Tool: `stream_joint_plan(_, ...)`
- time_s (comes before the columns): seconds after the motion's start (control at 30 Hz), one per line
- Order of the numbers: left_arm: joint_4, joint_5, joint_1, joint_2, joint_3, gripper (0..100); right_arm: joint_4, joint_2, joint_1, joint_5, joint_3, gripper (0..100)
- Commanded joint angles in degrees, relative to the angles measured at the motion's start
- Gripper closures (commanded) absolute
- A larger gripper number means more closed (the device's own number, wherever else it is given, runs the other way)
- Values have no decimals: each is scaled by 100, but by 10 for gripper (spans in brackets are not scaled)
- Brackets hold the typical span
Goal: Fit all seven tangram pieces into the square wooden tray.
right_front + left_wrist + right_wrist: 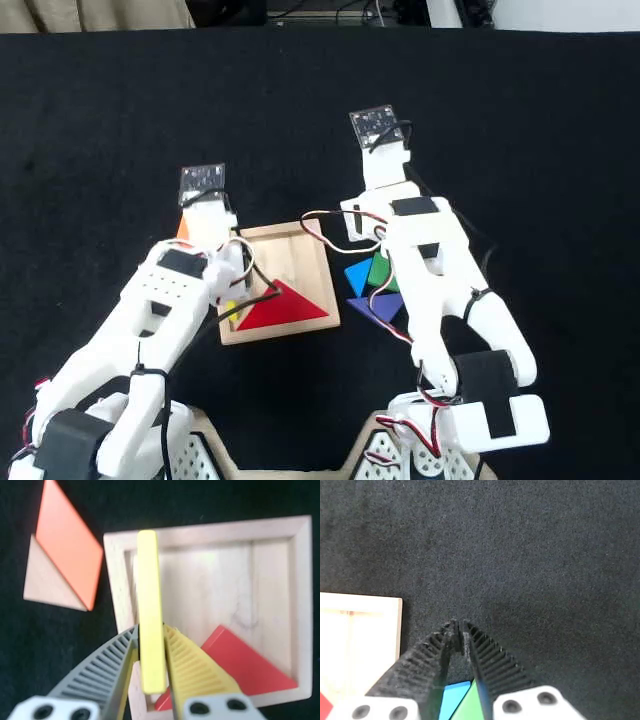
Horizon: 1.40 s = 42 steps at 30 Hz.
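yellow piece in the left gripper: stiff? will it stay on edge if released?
Likely rigid: the yellow piece shows straight, thick edges with no bend in the left gripper. Held on its thin edge over the tray, it would probably tip flat if released. Its smooth painted faces may slip.

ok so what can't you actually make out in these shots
Shape of the yellow piece: edge-on in the left gripper, left wrist view.
Outlines of the blue piece, green piece and purple piece: partly under the right arm, high view.
Most of the orange piece: behind the left arm, high view.
One corner of the tray: behind the left gripper, left wrist view.
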<state>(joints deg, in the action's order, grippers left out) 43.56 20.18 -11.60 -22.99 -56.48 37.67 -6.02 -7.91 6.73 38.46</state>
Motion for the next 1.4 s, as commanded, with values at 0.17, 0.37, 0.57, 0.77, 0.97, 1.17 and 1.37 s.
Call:
stream_joint_plan(0.17, -97, 220, -101, -211, -84, 946, -114, -163, 53, 9, -22, 987)
stream_joint_plan(0.37, -53, 246, -171, -264, -84, 921, -114, -163, 53, 9, -22, 987)
stream_joint_plan(0.57, -53, 255, -154, -273, -101, 860, -114, -163, 53, 9, -22, 987)
stream_joint_plan(0.77, -35, 255, -136, -273, -66, 860, -114, -163, 53, 9, -22, 987)
stream_joint_plan(0.97, 580, 220, -22, -800, 365, 860, -114, -163, 53, 9, -22, 987)
stream_joint_plan(1.17, 615, 220, -303, -1582, 171, 855, -114, -163, 53, 9, -22, 987)
stream_joint_plan(1.37, 35, 220, -910, -1380, -84, 855, -114, -163, 53, 9, -22, 987)
